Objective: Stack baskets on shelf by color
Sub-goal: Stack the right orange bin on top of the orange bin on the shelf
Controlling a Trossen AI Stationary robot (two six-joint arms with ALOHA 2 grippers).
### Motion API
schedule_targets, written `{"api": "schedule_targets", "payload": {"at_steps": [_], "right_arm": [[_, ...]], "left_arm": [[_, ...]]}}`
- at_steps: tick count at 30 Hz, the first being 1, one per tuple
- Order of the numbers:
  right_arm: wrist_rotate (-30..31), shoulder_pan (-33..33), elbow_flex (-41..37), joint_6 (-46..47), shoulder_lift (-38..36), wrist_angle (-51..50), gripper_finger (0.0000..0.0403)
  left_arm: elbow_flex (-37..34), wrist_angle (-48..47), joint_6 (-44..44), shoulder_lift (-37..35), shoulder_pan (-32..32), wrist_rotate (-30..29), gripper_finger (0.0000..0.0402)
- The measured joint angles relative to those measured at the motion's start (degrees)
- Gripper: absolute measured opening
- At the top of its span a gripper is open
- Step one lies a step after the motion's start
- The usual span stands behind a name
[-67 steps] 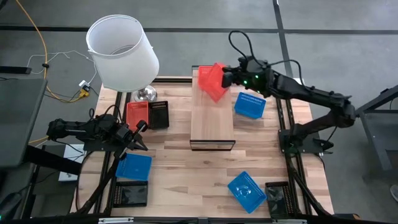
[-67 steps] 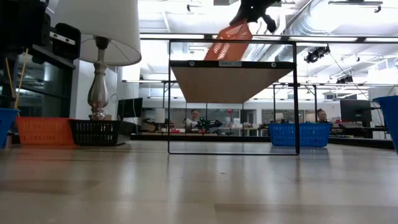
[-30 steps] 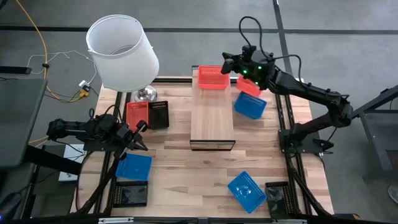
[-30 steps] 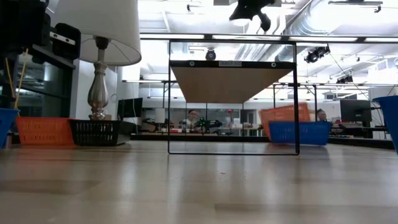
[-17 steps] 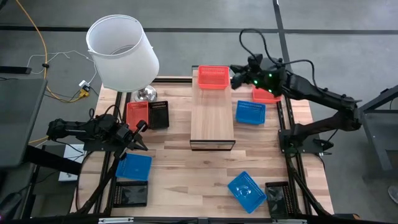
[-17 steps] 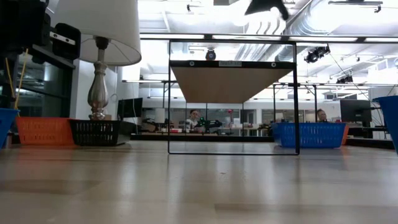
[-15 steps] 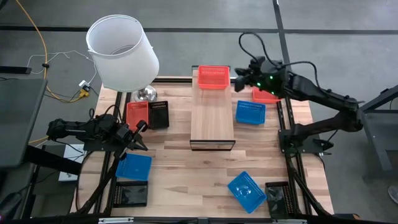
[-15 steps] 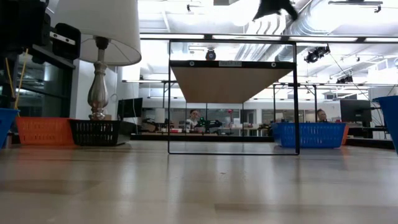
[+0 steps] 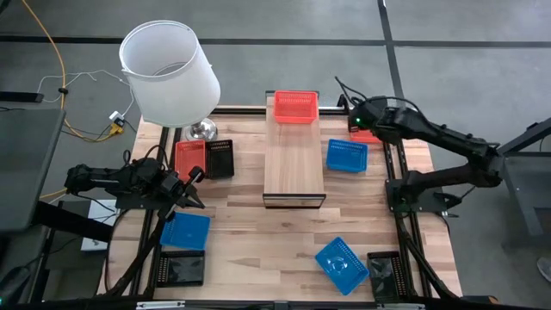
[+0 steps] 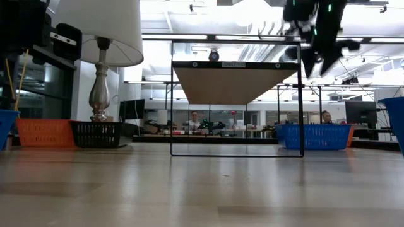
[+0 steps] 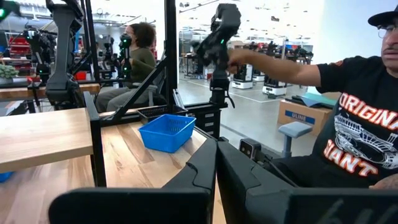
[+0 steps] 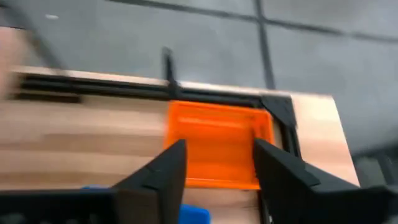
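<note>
The right gripper (image 12: 214,165) hangs with its fingers half open and empty above a red basket (image 12: 219,143) lying flat at the table's far right corner, just beyond a blue basket (image 9: 346,155). Another red basket (image 9: 295,107) already sits on the far end of the shelf (image 9: 293,168). The left gripper (image 11: 216,163), fingers pressed together and holding nothing, waits raised at the table's left side near a red basket (image 9: 189,157) and a black basket (image 9: 220,158). The thin mesh plastic looks light and somewhat springy, likely to slide or tip if nudged; pinching one rim wall seems the surest hold.
</note>
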Motion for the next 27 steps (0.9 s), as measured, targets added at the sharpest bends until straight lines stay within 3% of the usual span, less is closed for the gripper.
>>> {"api": "schedule_targets", "payload": {"at_steps": [6,13,19,27], "right_arm": [[-1.32,-8.55,-11.33,3.60,0.04,7.23,0.0225],[-0.32,-13.44,-19.95,4.75,0.04,17.68,0.0226],[3.66,-15.75,-24.44,7.62,0.04,18.73,0.0226],[-0.61,-19.08,-29.61,6.17,0.03,26.89,0.0226]], "left_arm": [[0.00,-0.01,0.00,0.01,0.00,0.00,0.0001],[0.02,0.00,0.00,0.01,0.00,0.01,0.0001],[0.02,0.00,0.00,0.00,-0.02,-0.01,0.0001],[0.00,-0.01,0.00,-0.01,0.00,0.01,0.0001]]}}
